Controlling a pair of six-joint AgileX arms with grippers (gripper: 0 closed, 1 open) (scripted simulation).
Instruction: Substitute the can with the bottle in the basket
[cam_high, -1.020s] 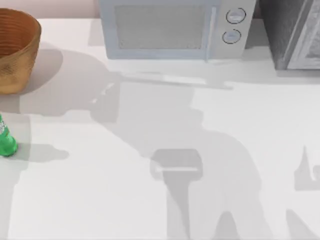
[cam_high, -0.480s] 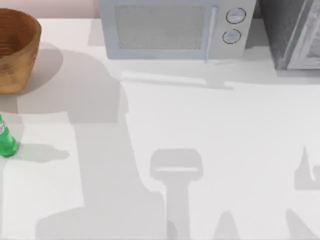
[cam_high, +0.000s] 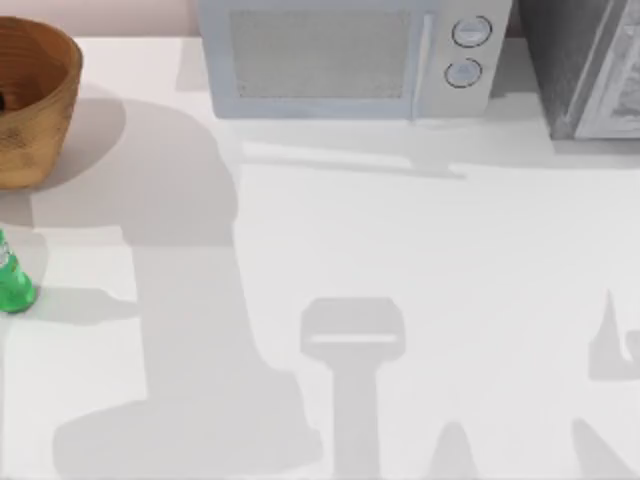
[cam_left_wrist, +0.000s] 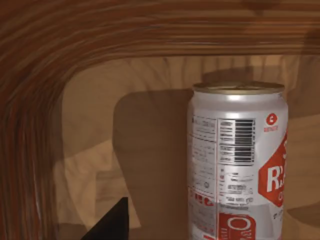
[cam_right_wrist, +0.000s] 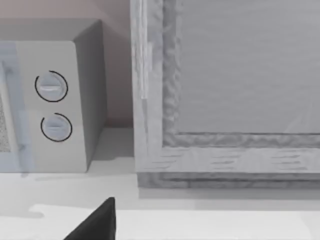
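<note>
White cylindrical can (cam_left_wrist: 237, 160) with red label stands upright inside the round orange-brown wicker basket (cam_high: 35, 130); left pincer's grip state I cannot tell. Best to close squarely mid-body, then lift straight; small translucent green bottle (cam_high: 12, 280) waits on the worktop nearby.

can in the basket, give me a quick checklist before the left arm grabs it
1. Can standing upright inside the basket: ok.
2. Left wrist camera looks straight at the can at close range: ok.
3. Left gripper open wide enough for the can: cannot tell, just one dark finger tip shows.
4. Can free of the basket wall: ok, a gap shows beside it.
5. Bottle upright on the table, in front of the basket, ready for the swap: ok.
</note>
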